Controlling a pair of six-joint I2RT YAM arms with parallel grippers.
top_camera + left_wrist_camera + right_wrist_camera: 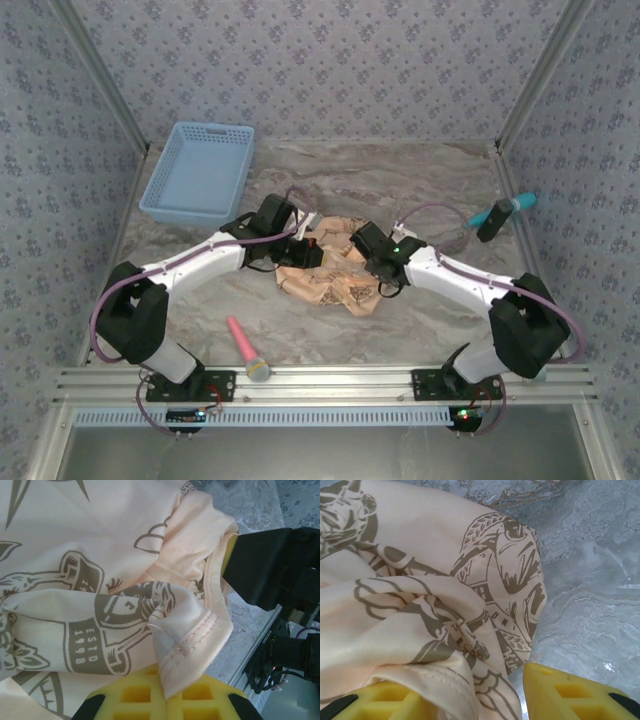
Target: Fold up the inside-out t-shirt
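The inside-out t-shirt (325, 272) lies crumpled in the middle of the table, peach-tan with dark brown emblems. My left gripper (304, 240) is near its middle. In the left wrist view its yellow pads (140, 695) are shut on a stitched hem of the t-shirt (195, 645). My right gripper (354, 244) is over the far right side. In the right wrist view the right gripper (485, 700) is open. A seamed fold of the t-shirt (435, 630) lies over its left finger (380, 702). The edge of the cloth is close beside the right finger (570, 695).
A blue basket (200, 170) stands at the back left. A pink tool (246, 350) lies near the front rail. A teal and black object (503, 212) sits by the right wall. The other arm's black body (270, 565) is close to the held hem.
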